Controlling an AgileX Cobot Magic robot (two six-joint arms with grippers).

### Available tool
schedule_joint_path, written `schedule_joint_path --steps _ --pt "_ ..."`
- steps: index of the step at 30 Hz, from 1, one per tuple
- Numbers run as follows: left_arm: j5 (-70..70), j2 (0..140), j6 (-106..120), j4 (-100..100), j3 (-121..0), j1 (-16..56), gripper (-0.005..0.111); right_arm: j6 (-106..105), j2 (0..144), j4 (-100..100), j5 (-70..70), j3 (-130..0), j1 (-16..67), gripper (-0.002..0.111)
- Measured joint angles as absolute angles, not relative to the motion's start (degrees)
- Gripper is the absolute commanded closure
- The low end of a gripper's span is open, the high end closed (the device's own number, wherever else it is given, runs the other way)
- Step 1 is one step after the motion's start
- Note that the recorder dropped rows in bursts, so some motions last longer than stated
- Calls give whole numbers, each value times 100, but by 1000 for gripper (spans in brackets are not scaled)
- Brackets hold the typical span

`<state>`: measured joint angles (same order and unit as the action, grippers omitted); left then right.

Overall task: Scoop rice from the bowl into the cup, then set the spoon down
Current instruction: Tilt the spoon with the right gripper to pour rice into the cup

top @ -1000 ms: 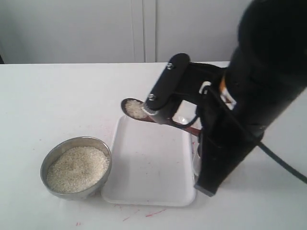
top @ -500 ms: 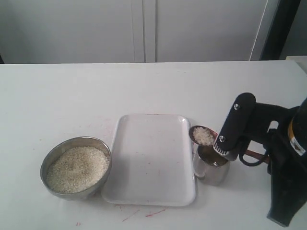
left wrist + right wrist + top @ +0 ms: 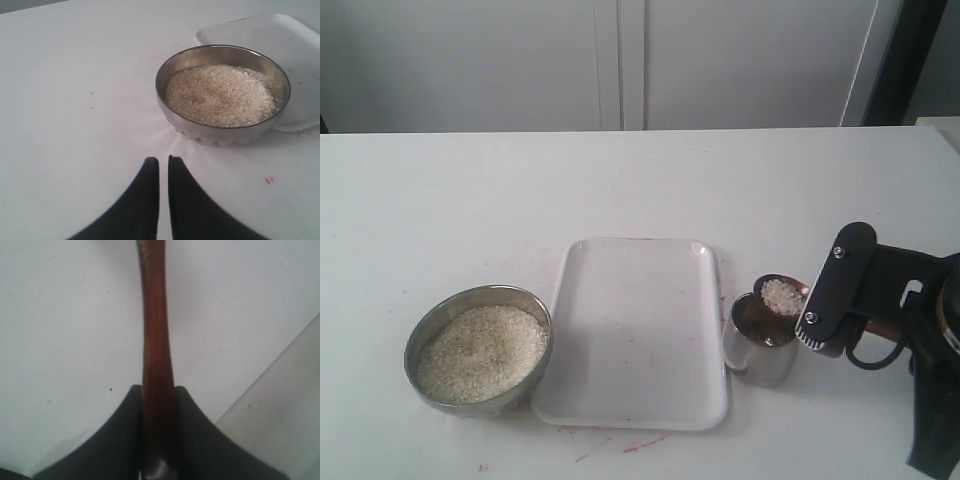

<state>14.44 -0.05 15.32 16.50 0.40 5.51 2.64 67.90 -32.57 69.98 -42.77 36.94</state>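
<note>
Shiny steel bowl (image 3: 480, 290) and cup (image 3: 765, 362), smooth reddish wooden spoon (image 3: 156, 340), matt white tray (image 3: 635, 330), granular rice (image 3: 480, 352)

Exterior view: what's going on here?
The right gripper is shut on the spoon, holding a scoop of rice just above the mouth of the cup, not yet tipped in. The cup stands just right of the white tray; the bowl, full of rice, sits on the tray's left. The left gripper is slightly open and empty, near the bowl.
</note>
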Motion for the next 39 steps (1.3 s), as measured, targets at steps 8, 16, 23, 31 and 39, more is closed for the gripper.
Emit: schedule_joint_path --steps 8,16,23,31,39 --pt "1444 -5 1532 1650 40 551 92 363 6790 -3723 6989 -4277 3694 108" --pt "1444 -5 1532 1650 40 551 92 405 7143 -3825 6989 -4277 3694 108" --pt "1444 -5 1532 1650 40 551 92 533 7635 -4001 6989 -4277 3694 108" --pt "1444 -5 1532 1650 40 551 92 541 7951 -4265 6976 -4277 3694 108" --pt "1444 -5 1532 1650 40 551 92 293 7951 -4777 6913 -4277 3694 108"
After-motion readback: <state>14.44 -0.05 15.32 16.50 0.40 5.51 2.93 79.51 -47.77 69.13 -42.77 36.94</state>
